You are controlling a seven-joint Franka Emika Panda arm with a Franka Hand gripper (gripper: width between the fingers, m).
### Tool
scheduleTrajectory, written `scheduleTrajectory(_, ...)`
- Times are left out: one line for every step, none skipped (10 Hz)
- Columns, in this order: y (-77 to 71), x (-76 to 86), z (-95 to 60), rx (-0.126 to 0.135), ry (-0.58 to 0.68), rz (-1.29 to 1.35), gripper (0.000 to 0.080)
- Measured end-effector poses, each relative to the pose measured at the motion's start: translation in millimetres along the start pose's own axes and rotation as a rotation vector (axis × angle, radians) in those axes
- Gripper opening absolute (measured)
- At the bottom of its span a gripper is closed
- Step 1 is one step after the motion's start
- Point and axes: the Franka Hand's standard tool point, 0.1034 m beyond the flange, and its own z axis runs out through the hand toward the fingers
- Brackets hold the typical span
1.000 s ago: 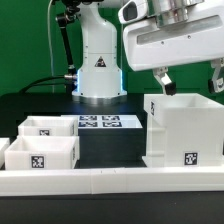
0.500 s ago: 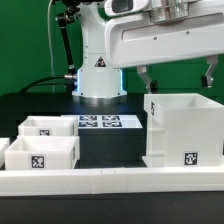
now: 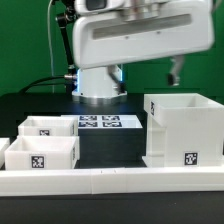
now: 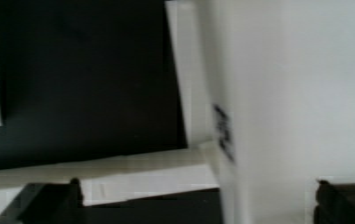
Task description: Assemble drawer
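above the tabletop (image 3: 110, 148), the pincer (image 4: 195, 205) had swung off the drawer box (image 3: 183, 128), fingers spread empty; the front drawer (image 3: 42, 153) likely came next.

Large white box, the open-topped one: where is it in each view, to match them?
Exterior view: the large white box stands at the exterior view's right, on the black table.
Wrist view: the large white box fills much of the picture, beside the black table.
Shared landmark: the black table.

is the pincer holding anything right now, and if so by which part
Nothing is held. The pincer is open, with its fingertips wide apart, and it hangs above the large white open-topped box without touching it.
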Motion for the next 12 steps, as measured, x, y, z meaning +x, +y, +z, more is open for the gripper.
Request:
scheduleTrajectory(21.2, -3.9, 1.4, -0.009, 0.006, 0.0, 0.0649)
scheduleTrajectory(44.0, -6.3, 2.8, -0.014, 0.003, -0.029, 0.0649)
scheduleTrajectory(60.8, -7.2, 5.8, -0.016, 0.001, -0.06, 0.0649)
scheduleTrajectory(61.5, -7.6, 6.8, -0.017, 0.0, -0.039, 0.0649)
scheduleTrajectory(59.5, -7.5, 7.2, -0.016, -0.001, -0.043, 0.0649)
scheduleTrajectory(60.2, -7.6, 7.4, -0.016, -0.001, -0.042, 0.0649)
scheduleTrajectory(60.3, -7.8, 8.0, -0.016, -0.002, -0.042, 0.0649)
scheduleTrajectory(61.3, -8.4, 9.1, -0.017, -0.004, -0.041, 0.0649)
scheduleTrajectory(69.3, -12.0, 13.2, -0.043, -0.017, -0.039, 0.0649)
scheduleTrajectory(78.5, -15.5, 19.9, -0.088, -0.014, -0.026, 0.0649)
scheduleTrajectory(89.1, -18.2, 30.6, -0.101, 0.001, -0.014, 0.0649)
scheduleTrajectory(98.0, -16.5, 39.5, -0.116, 0.022, -0.021, 0.0649)
